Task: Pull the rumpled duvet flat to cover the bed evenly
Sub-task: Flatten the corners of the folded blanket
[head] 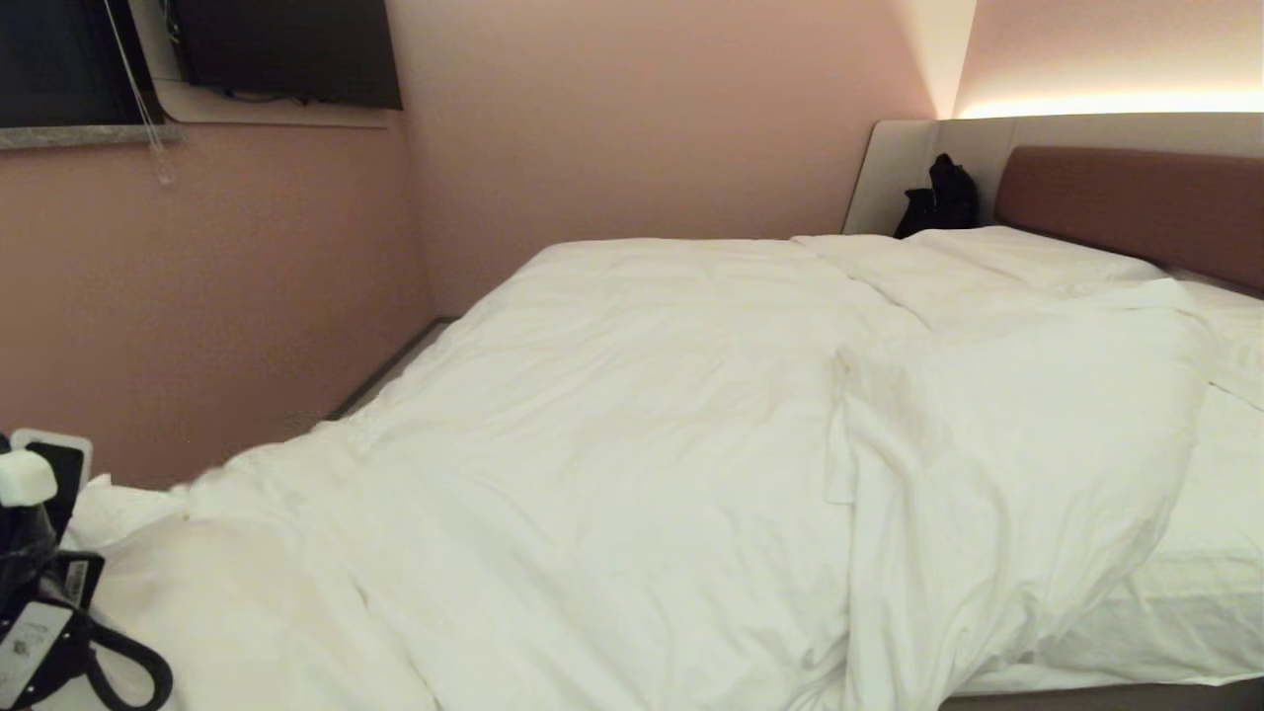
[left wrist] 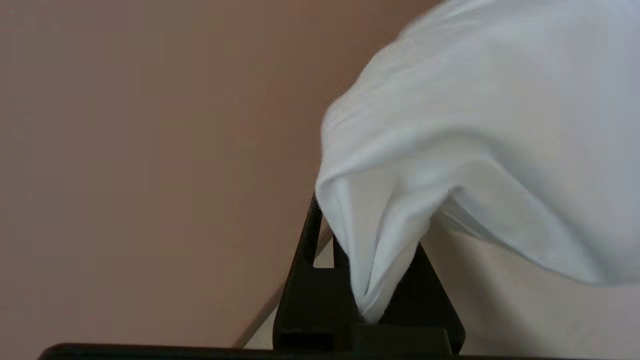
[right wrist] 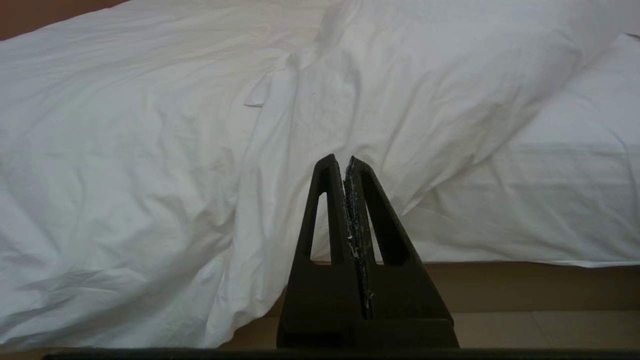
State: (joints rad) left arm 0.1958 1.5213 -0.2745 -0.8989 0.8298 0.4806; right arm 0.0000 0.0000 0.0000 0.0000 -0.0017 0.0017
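Here, one duvet (left wrist: 475,125) pinched in left claw (left wrist: 367,280), one bed (head: 1215,553)

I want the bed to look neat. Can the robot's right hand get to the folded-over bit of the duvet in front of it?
Probably yes. The right hand is shut on nothing and faces the duvet fold with nothing between them, though it hangs short of the cloth. The left hand already pinches a duvet corner.

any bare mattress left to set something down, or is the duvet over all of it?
One free patch: sheeted mattress at the right, between the duvet edge, pillows and bed base. Elsewhere rumpled duvet covers it; left gripper pinches its corner, right gripper hangs shut, empty.
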